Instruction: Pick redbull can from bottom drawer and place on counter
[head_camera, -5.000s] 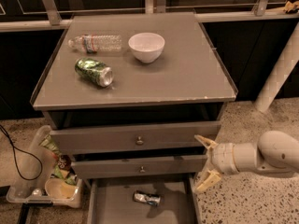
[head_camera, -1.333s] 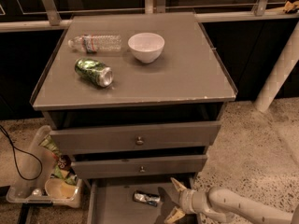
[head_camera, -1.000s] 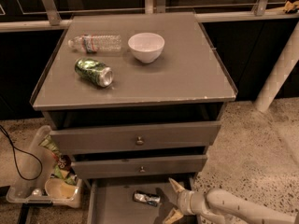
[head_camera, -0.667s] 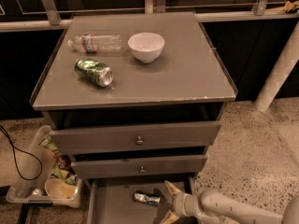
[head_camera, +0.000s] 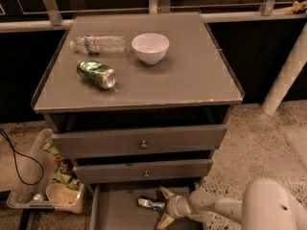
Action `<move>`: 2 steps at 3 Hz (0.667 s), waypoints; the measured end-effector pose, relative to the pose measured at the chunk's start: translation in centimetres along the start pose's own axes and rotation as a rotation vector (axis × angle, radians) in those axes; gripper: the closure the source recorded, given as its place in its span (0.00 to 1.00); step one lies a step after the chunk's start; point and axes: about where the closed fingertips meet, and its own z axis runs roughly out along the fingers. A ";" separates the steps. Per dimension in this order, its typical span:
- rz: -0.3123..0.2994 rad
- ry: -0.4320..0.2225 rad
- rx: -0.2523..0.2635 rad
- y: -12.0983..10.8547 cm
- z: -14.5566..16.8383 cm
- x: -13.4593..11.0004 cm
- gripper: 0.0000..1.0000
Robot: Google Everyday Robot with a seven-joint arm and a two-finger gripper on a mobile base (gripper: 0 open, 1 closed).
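The redbull can [head_camera: 149,204] lies on its side on the floor of the open bottom drawer [head_camera: 115,211], near its middle. My gripper [head_camera: 162,207] reaches in from the right, low over the drawer. Its fingers are open, one above and one below the can's right end, not closed on it. The counter [head_camera: 182,75] is the grey cabinet top above, with a thin raised rim.
On the counter lie a green can [head_camera: 96,74] on its side, a clear plastic bottle [head_camera: 98,44] and a white bowl [head_camera: 150,48]. Two upper drawers with knobs [head_camera: 143,144] are shut. A plastic bin [head_camera: 45,186] of snacks stands on the floor at the left. A white post [head_camera: 287,75] rises at the right.
My arm has dropped from beside the upper drawers down to the bottom drawer and moved left, bringing the open gripper up to the can's right end. The can has not moved.
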 end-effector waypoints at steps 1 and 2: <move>-0.007 0.003 0.002 -0.6 0.3 -0.1 0.02; -0.007 0.003 0.002 -0.6 0.3 -0.1 0.18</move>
